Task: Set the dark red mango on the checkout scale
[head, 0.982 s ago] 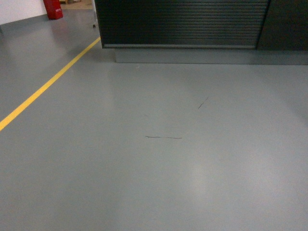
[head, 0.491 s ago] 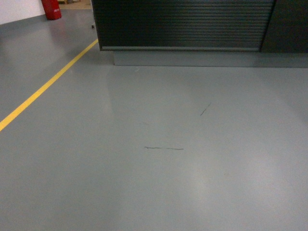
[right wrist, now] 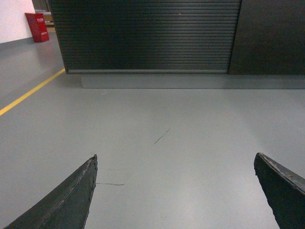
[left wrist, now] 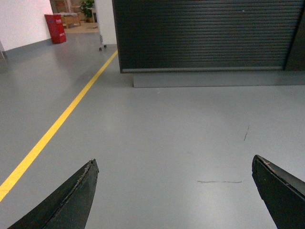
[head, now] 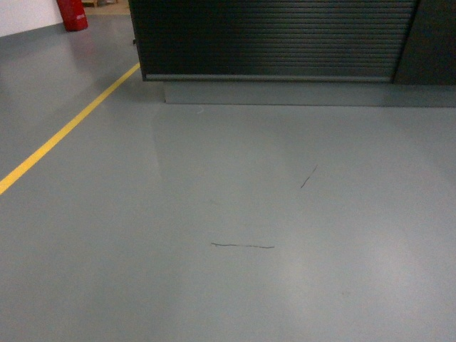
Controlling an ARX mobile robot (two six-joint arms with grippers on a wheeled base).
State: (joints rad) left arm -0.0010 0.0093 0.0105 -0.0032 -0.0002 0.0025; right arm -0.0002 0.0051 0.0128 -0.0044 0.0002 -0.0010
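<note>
Grey floor (head: 228, 214) ahead | checkout (head: 271, 39) ribbed front beyond | yellow line (head: 64, 132) at left | left gripper (left wrist: 174, 191) spread wide, empty | right gripper (right wrist: 176, 191) spread wide, empty

The checkout (head: 271, 43) stands ahead of me, at the far edge of the floor (head: 228, 285), its ribbed panel above its base. A floor line (head: 68, 128) runs along my left, passing left of the checkout. Behind it, far left, stands a bin (head: 71, 14).
</note>
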